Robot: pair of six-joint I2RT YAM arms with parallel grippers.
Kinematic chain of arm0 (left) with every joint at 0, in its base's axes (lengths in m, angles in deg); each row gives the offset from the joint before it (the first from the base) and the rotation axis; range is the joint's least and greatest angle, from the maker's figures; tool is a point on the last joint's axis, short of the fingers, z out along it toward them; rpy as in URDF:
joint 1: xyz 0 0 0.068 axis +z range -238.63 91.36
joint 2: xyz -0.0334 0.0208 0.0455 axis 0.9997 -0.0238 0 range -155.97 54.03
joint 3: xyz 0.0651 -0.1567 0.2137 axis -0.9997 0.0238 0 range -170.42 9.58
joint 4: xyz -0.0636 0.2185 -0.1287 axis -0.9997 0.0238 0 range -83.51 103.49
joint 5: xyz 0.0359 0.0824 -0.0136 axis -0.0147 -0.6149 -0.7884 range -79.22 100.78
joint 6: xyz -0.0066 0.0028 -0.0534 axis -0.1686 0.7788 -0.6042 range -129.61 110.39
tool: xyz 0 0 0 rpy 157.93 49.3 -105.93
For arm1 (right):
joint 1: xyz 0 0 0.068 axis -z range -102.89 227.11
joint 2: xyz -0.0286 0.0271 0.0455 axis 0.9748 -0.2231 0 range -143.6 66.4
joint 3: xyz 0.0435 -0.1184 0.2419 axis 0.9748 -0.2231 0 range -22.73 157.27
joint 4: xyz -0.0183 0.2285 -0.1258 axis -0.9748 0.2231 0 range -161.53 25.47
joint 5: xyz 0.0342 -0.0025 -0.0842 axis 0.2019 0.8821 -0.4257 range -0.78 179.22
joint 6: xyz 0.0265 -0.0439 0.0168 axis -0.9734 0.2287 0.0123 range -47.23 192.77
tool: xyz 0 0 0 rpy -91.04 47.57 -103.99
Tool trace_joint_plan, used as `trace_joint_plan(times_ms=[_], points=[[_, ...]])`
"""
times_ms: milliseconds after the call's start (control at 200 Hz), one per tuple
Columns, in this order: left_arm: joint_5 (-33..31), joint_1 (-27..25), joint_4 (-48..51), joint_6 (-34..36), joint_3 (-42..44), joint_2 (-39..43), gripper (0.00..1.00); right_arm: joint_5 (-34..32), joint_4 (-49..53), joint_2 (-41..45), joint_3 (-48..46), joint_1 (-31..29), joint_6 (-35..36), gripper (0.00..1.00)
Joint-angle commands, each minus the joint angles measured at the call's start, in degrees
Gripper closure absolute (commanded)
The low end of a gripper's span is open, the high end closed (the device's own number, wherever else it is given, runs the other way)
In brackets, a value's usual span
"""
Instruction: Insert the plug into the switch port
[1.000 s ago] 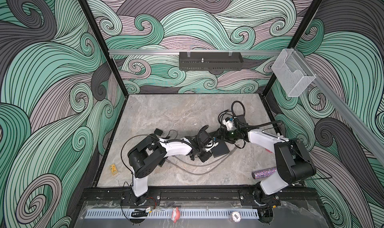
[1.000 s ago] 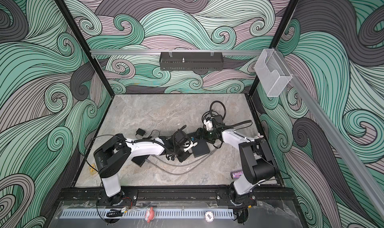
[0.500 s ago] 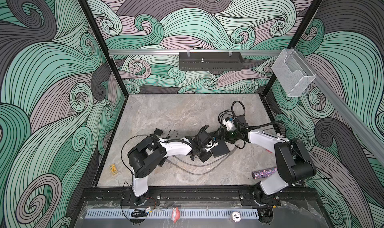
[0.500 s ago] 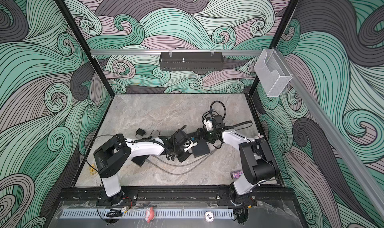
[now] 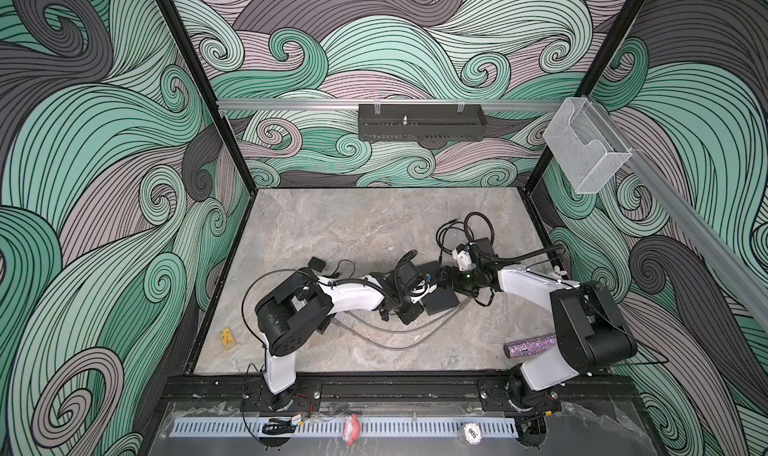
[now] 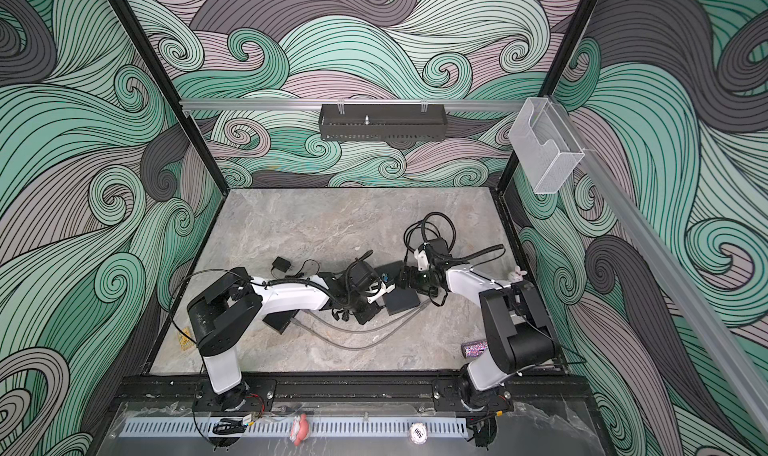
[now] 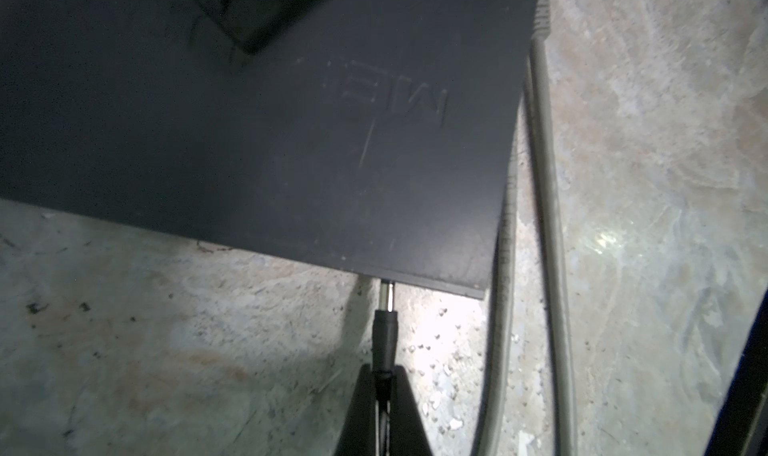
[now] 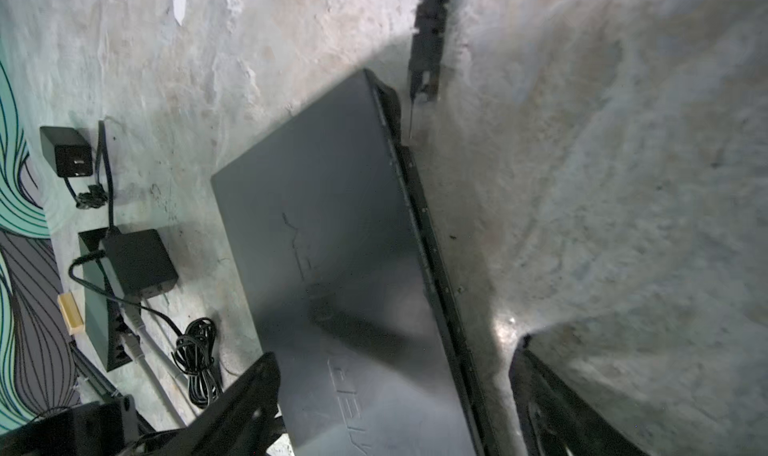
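Only the right arm has visibly shifted from a second ago. The left gripper, clamped tight, holds the black barrel plug, whose metal tip meets the edge of the flat black switch box mid-worktop. The right gripper straddles that box, jaws wide. The grey marbled worktop lies bare toward its far edge, enclosed by wave-patterned walls.

Switch: dark-grey flat rectangular switch box, embossed lettering on its lid. It lies flat on the marbled grey tabletop, near mid-table in both top views.

Plug: black barrel plug with a silver metal tip, axis roughly square to the switch's side edge, near one corner. The tip's end meets that edge under the lid's lip, and most of the silver is exposed. Cannot tell whether it has entered the port.
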Motion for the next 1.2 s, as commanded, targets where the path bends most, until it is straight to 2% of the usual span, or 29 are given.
trace_joint_plan(times_ms=[0, 500, 1191], points=[[-0.71, 0.31, 0.81, 0.61, -1.74, 1.78, 1.0, -0.79, 1.7, 0.06, -1.62, 0.19, 0.37, 0.13], [-2.43, 0.41, 1.24, -0.58, -2.6, 0.91, 1.0, 2.48, 0.35, 1.12, -3.55, 0.18, -0.12, 0.15], [0.64, 0.28, -0.59, -0.71, -3.83, -2.82, 1.0, 6.11, -0.58, 0.97, -4.82, -0.01, -0.42, 0.18]])
